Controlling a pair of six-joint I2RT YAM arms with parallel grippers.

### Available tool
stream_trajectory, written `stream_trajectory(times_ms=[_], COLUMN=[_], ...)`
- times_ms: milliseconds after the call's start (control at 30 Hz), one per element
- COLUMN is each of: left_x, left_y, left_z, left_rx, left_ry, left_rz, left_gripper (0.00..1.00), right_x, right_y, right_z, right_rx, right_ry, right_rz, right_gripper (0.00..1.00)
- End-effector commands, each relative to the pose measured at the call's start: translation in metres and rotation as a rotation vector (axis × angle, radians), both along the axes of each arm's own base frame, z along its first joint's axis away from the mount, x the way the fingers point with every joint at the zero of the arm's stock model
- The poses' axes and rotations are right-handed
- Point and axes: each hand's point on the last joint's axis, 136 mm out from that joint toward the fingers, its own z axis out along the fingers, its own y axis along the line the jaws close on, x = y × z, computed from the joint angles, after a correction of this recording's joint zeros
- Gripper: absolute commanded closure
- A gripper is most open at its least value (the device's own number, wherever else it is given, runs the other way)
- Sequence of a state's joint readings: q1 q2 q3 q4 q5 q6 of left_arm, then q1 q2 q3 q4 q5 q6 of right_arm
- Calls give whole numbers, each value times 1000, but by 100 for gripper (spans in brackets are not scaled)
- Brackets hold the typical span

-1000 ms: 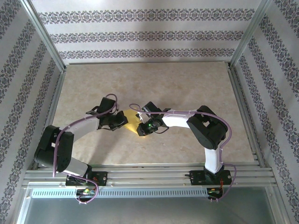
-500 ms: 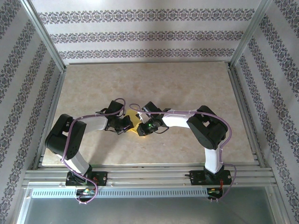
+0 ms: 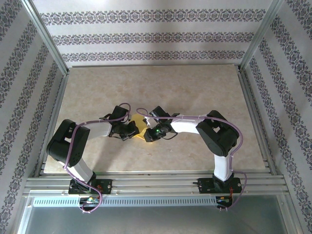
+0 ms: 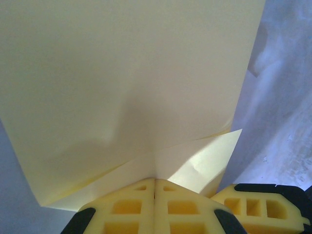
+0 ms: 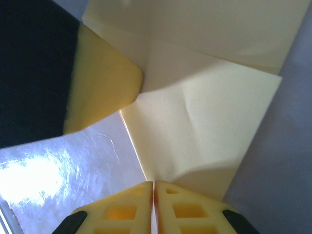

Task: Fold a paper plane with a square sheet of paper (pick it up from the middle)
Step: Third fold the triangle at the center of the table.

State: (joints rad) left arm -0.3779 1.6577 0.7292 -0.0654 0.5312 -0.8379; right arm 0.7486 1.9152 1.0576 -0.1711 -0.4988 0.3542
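Paper-plane fold, pinch stage. Both arms are reaching inward and meeting near the middle of the surface (image 3: 175, 87); the left claw (image 4: 155, 183) is pressing its yellow fingers flush together on the near edge of the square sheet of paper (image 4: 126, 73); the right claw (image 5: 154, 185) is still slightly open at another edge of the same sheet, just beside its partner. The sheet is already showing creases and an overlapping flap, so it is lying between the two claws as a partly folded form, not a flat square; whether it is resting on the surface or lifting clear of it cannot be told.

Judged step: setting or sharpening a fold while the left claw is gripping the sheet. To do it well, the two claws should be moving together, since thin paper held at two close points is liable to tear or buckle if one claw is pulling ahead; the edges of the flap should be lining up before any pressure is going onto the crease; one claw should be acting as an anchor while the other is drawing along the fold line; release should be coming only once the layers are lying flat.
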Motion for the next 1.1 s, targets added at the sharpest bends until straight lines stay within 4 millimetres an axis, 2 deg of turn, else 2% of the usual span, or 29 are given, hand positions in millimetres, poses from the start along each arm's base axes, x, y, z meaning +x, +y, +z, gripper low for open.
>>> stream_trajectory(times_ms=[0, 367, 467, 533, 633, 900, 1067], left_x=[-29, -28, -26, -25, -24, -20, -17], left_y=[36, 37, 35, 34, 32, 26, 24], left_z=[-42, -43, -41, -40, -38, -36, -31], left_rx=[176, 186, 177, 171, 165, 128, 117], left_ry=[115, 122, 117, 115, 112, 108, 97], left_rz=[22, 12, 7, 4, 2, 11, 13], left_gripper=[100, 100, 100, 100, 100, 100, 100], right_x=[-27, -50, -41, -29, -17, 5, 7], right_y=[-35, -63, -58, -45, -30, -6, 3], right_z=[-20, -16, 6, 33, 51, 29, 14], right_rx=[-98, -136, -80, 1, 41, -9, -34], right_ry=[90, 83, 8, -65, -116, -102, -63], right_rz=[19, 62, 49, 45, 44, -9, -20], right_gripper=[87, 87, 87, 87, 88, 92, 92])
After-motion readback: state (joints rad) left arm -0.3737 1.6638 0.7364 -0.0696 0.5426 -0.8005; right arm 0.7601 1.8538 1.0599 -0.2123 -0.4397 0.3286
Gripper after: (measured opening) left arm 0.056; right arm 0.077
